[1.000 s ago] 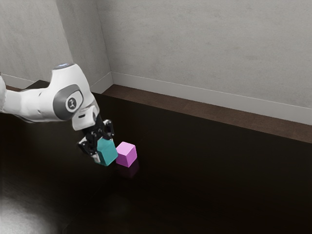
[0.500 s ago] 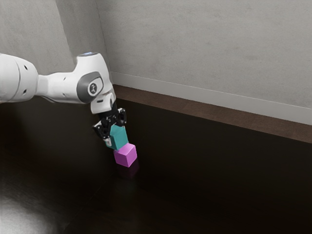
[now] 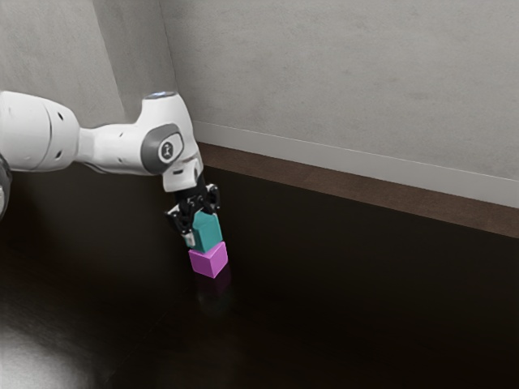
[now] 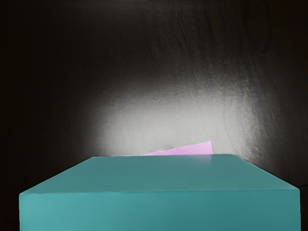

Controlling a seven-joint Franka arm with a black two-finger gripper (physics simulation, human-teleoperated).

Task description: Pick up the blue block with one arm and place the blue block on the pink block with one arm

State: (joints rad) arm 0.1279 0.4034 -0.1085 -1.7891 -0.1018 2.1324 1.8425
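Exterior view: a white robot arm (image 3: 105, 150) reaches in from the exterior view's left over a dark, glossy table (image 3: 340, 308), with a pale grey wall (image 3: 340, 73) behind it. Its black gripper (image 3: 200, 223) points down and slightly tilted. The two fingers are closed partway onto opposite sides of the blue block (image 3: 208, 232), a teal-blue cube, gripping it between them. The blue block is directly above the pink block (image 3: 208, 260), which stands on the table. The blue block's underside looks to meet the pink block's top face, though it is not possible to tell whether its weight rests there. The two cubes line up closely, forming a short stack.

Wrist view: the blue block (image 4: 159, 192) looms large just under the hand, its top face and one side face showing. A thin sliver of the pink block (image 4: 185, 149) peeks out beyond the blue block's far edge. Beyond both lies the dark table (image 4: 159, 72), with a soft bright patch of reflected light.
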